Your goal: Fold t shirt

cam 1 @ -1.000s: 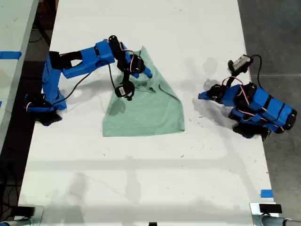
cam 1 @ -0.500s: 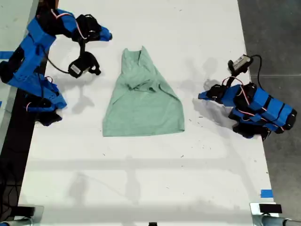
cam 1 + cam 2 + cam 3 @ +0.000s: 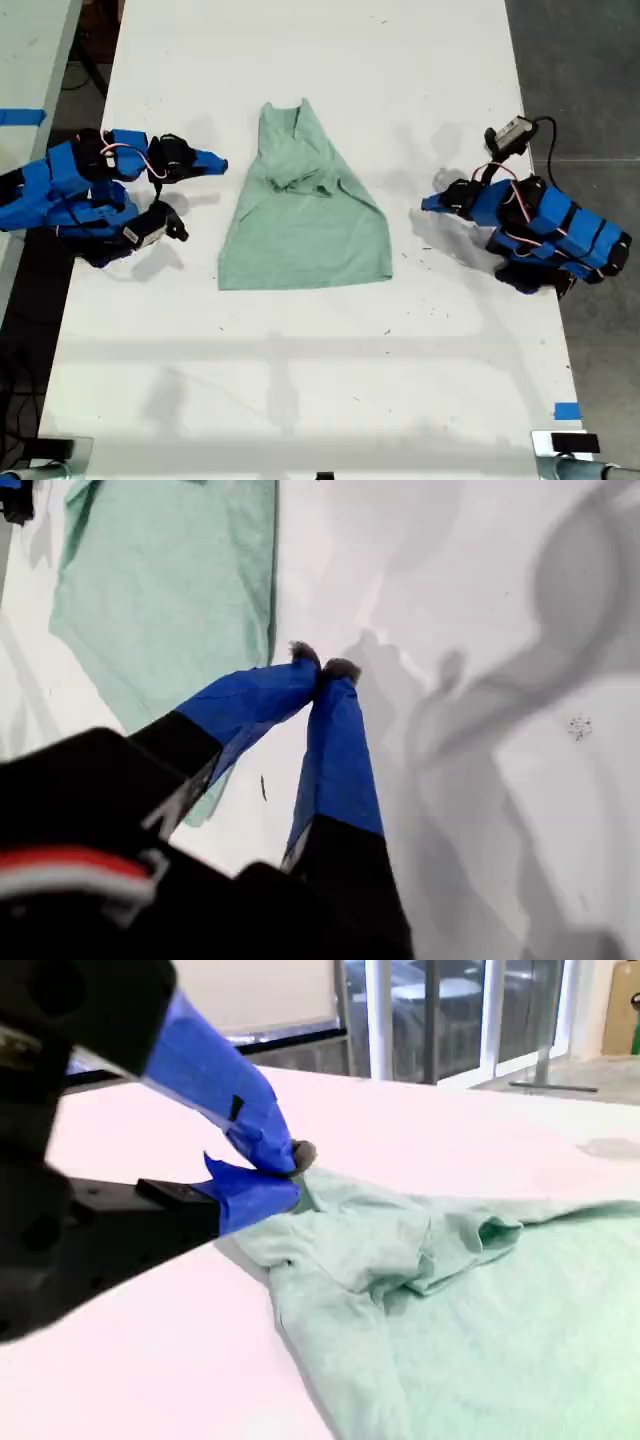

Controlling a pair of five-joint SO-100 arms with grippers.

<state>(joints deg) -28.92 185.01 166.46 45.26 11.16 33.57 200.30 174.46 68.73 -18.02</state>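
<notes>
T shirt (image 3: 304, 212) folded on table (image 3: 330, 380), both pincers closed, empty.

Bright, even light falls from overhead onto the white surface (image 3: 300, 380), which glares nearly blown out. My arms throw soft, doubled grey shadows on it. The exterior view is sharp. In the first wrist view, my first claw (image 3: 322, 668) is crisp while the black housing nearest the lens blurs. The second wrist view is soft, its far windows hazy.
</notes>
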